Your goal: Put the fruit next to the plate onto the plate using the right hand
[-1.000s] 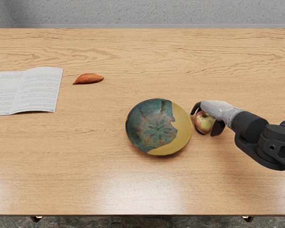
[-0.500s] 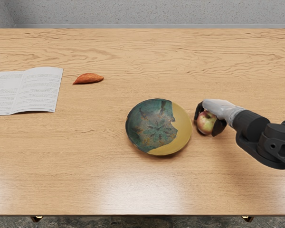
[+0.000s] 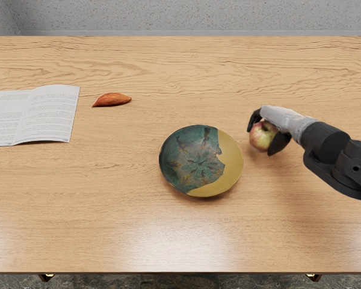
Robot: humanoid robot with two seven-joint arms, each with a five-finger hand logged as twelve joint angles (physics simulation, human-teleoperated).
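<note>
A round plate (image 3: 201,160), teal with a yellow rim section, lies flat near the middle of a wooden counter (image 3: 168,235). Nothing is on it. Just to its right and a little farther back is an apple (image 3: 260,136), red and yellow, close to the plate's rim but not touching it. The right hand (image 3: 274,127) comes in from the right edge on a dark arm. It wraps over the apple from above, with dark fingertips (image 3: 253,120) curled down on both sides, so the fruit is gripped. It is hard to tell whether the apple has left the counter or still rests on it.

The step in hand looks like the pickup, with the carry not yet made. The next move calls for raising the apple clear of the rim, bringing it left and slightly nearer until it is over the plate's middle, lowering it, and only then letting go. A round fruit may roll off if dropped from a height.

The counter is pale wood with long grain, and its front edge has a soft sheen. Below that edge runs a strip of dark floor. Farther back on the left lies an open paper (image 3: 30,113) with printed text, and just right of it an orange piece (image 3: 112,99), pointed at both ends, well apart from the plate. Beyond the far edge is a plain grey wall (image 3: 168,15). The left arm is out of view.
</note>
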